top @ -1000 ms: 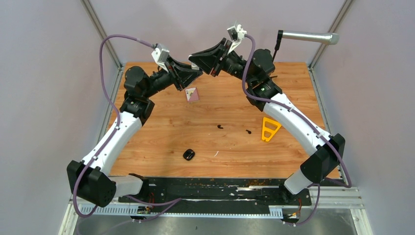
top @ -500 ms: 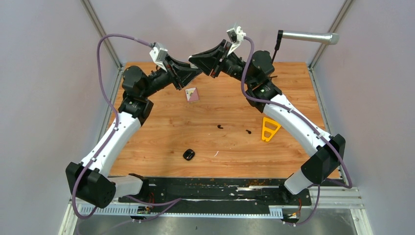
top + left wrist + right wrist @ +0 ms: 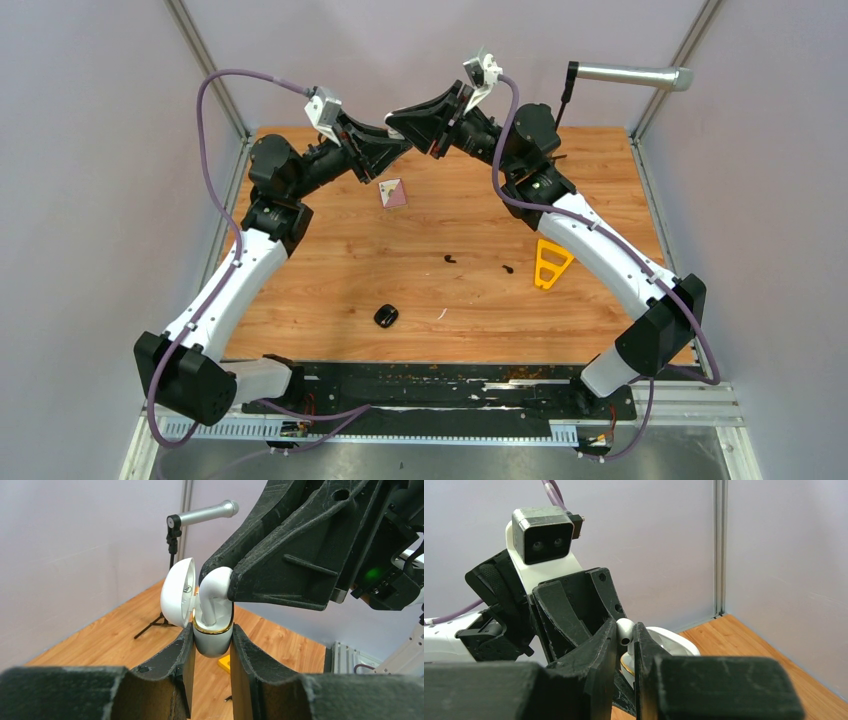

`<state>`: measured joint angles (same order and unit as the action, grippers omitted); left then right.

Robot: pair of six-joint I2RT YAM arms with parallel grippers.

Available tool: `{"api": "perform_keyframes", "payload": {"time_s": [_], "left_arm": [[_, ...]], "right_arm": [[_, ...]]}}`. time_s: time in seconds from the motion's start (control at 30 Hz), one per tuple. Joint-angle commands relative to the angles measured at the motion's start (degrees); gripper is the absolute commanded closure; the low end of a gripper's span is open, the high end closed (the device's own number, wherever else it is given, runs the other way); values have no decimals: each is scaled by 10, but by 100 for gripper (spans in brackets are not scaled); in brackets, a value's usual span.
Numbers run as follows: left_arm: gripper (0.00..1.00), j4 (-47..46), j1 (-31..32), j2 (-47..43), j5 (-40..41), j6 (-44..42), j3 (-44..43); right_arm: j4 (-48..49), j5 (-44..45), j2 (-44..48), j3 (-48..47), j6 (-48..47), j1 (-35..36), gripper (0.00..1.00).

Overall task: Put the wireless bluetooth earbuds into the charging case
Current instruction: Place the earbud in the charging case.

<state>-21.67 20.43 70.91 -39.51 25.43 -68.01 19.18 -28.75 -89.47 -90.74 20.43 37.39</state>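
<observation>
High over the table's back, my left gripper [image 3: 212, 630] is shut on a white charging case [image 3: 212, 642] with a gold rim and its lid [image 3: 177, 592] swung open. My right gripper [image 3: 626, 632] is shut on a glossy white earbud [image 3: 625, 629] by its head. The earbud [image 3: 214, 587] has its stem down inside the case's mouth. In the top view the left gripper [image 3: 403, 148] and right gripper [image 3: 395, 120] meet tip to tip, hiding case and bud. Two black earbuds [image 3: 449, 259] [image 3: 508, 268] lie on the wood.
A small black oval object [image 3: 386, 316] and a thin white sliver [image 3: 442, 314] lie near the front. A yellow triangular frame [image 3: 549, 262] sits right of centre, and a pink card [image 3: 393, 192] lies under the left gripper. A silver cylinder on a stand [image 3: 630, 75] stands back right.
The left arm has crept slightly up and left, with its cable shifting. Both grippers stay together and keep their holds.
</observation>
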Motion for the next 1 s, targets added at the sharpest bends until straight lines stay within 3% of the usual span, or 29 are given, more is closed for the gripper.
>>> {"api": "perform_keyframes", "payload": {"time_s": [0.0,0.97], "left_arm": [[100,-21,-3,-21,-3,3,-18],[100,-27,-10,-26,-2,8,-12]], "right_arm": [[11,17,16,1,-7,2,100],[1,27,10,9,-17,5,100]]}}
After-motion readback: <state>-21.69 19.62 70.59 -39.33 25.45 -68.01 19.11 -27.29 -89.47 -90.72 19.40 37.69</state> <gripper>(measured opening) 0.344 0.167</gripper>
